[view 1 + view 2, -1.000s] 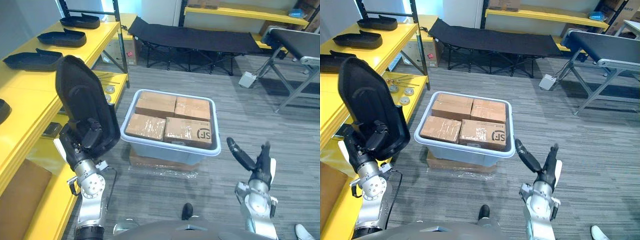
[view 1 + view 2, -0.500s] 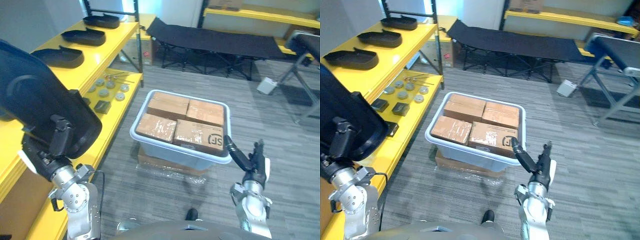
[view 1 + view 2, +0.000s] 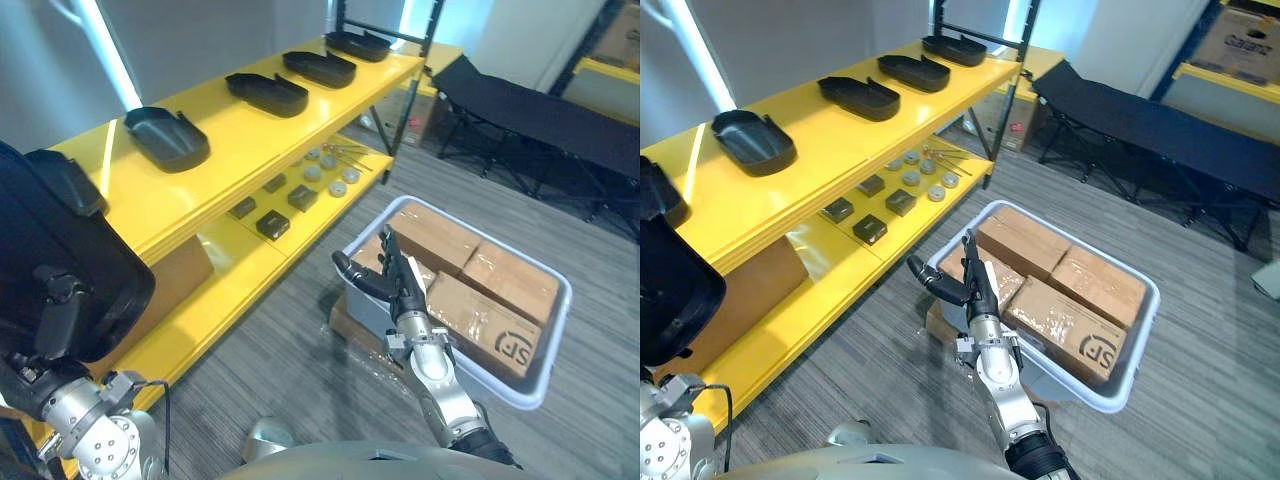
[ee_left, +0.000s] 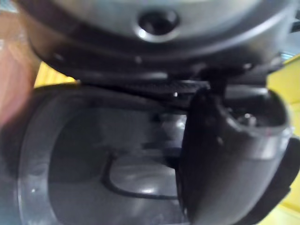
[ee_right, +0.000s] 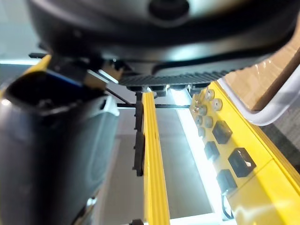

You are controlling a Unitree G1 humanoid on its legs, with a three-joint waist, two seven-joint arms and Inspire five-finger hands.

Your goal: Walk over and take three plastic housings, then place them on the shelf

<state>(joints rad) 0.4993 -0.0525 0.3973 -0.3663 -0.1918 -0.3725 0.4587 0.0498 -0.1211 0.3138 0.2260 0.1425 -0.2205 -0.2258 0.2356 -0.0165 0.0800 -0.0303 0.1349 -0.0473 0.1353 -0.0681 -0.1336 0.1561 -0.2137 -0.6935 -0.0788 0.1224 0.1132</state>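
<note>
Left hand: the left hand is low at the robot's left side. Its fingers are curled over the lower end of the held housing, and in the left wrist view its thumb presses on the part's hollow face.
Why held so: gripping one end probably leaves the rest of the part free to be lowered onto a board.
Held housing, axis: the long axis rises from the hand and leans away from the shelf. A broad face is turned to the robot, and the upper end is cut off by the picture's edge.
Shelf: the yellow shelf runs up and away from the left hand, between the two hands and beyond both.
Shelved housings: five shelved housings lie in a spaced row along the top board, hollow side up. Their long axes run across the board, back to front.
Why so placed: the even gaps and shared heading suggest a pattern the held part should match. The stretch of board just above the left hand already holds a housing.
Small parts: small parts sit on the lower board, ahead of the right hand.
Right hand: the right hand is raised, fingers straight and spread, holding nothing, probably kept clear for balance.
Bin: the bin of cardboard boxes sits on the floor just behind and to the right of that hand.
</note>
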